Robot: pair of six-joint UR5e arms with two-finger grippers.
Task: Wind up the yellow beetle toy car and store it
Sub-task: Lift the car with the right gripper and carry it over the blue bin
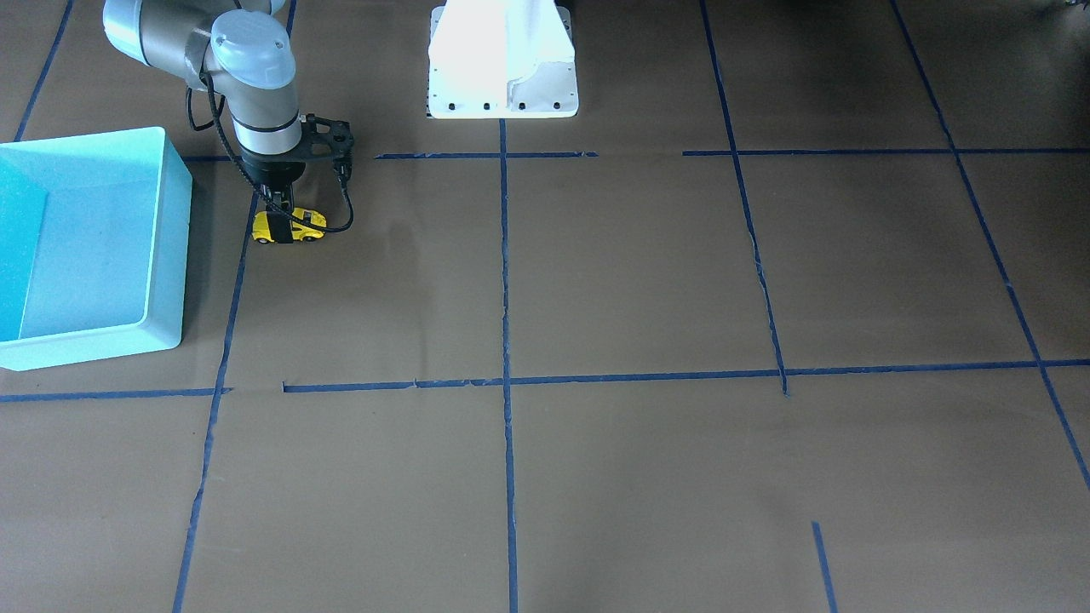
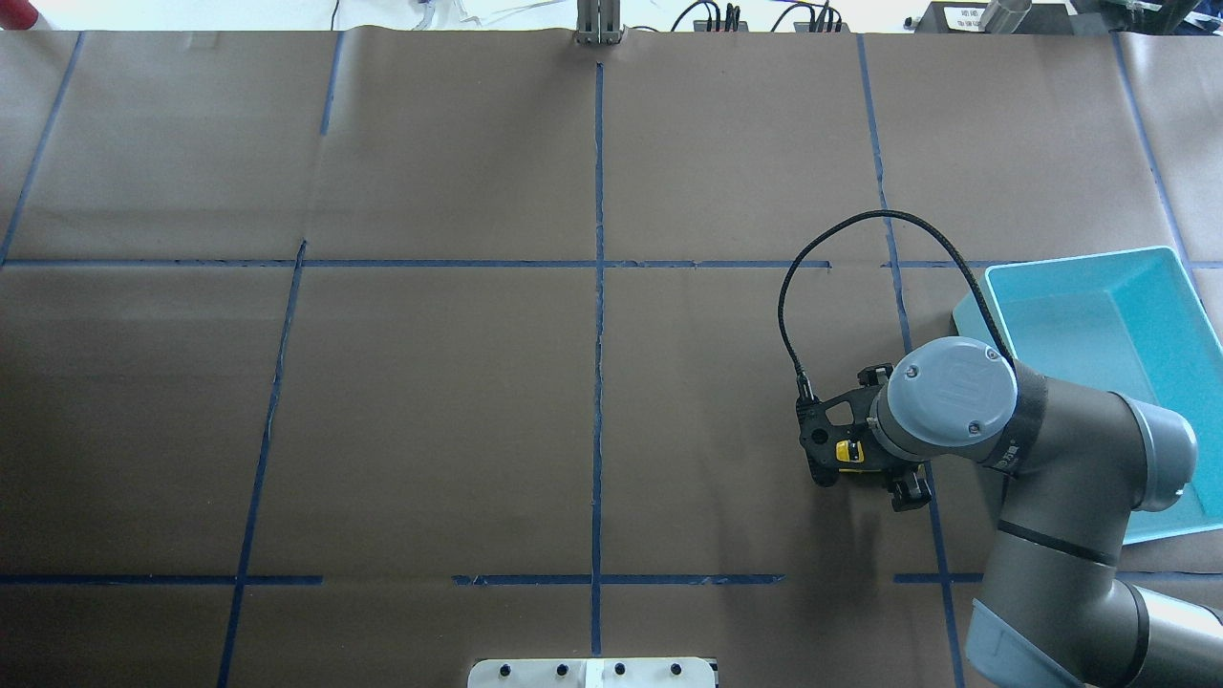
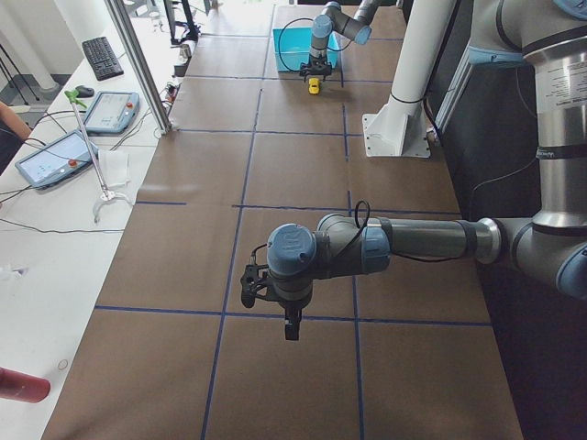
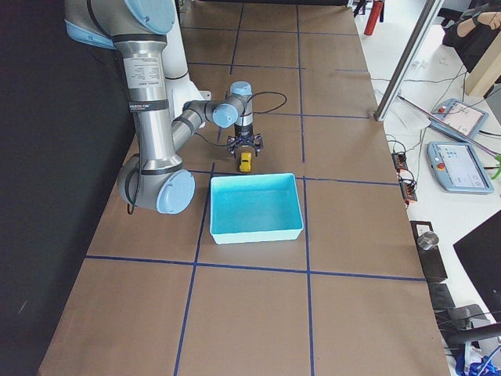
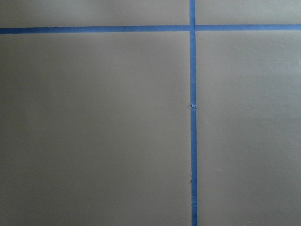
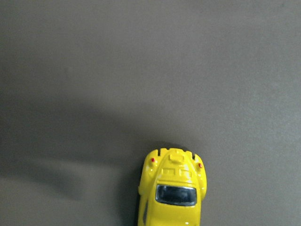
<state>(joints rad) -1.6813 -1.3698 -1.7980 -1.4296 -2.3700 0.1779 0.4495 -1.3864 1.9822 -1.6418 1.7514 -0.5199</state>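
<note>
The yellow beetle toy car [image 1: 300, 227] stands on its wheels on the brown table, just beside the light blue bin [image 1: 166, 255]. My right gripper [image 1: 282, 223] points straight down over it, with its fingers wide open. The car also shows under the wrist in the overhead view [image 2: 848, 452], in the exterior right view [image 4: 245, 162], and from above in the right wrist view [image 6: 173, 188]. My left gripper [image 3: 291, 330] hangs above bare table far from the car. It shows only in the exterior left view, so I cannot tell whether it is open or shut.
The bin [image 2: 1080, 263] holds nothing that I can see and lies at the table's right end. The white robot base [image 1: 502, 68] stands at the table's near edge. Blue tape lines [image 5: 193, 117] cross the brown surface.
</note>
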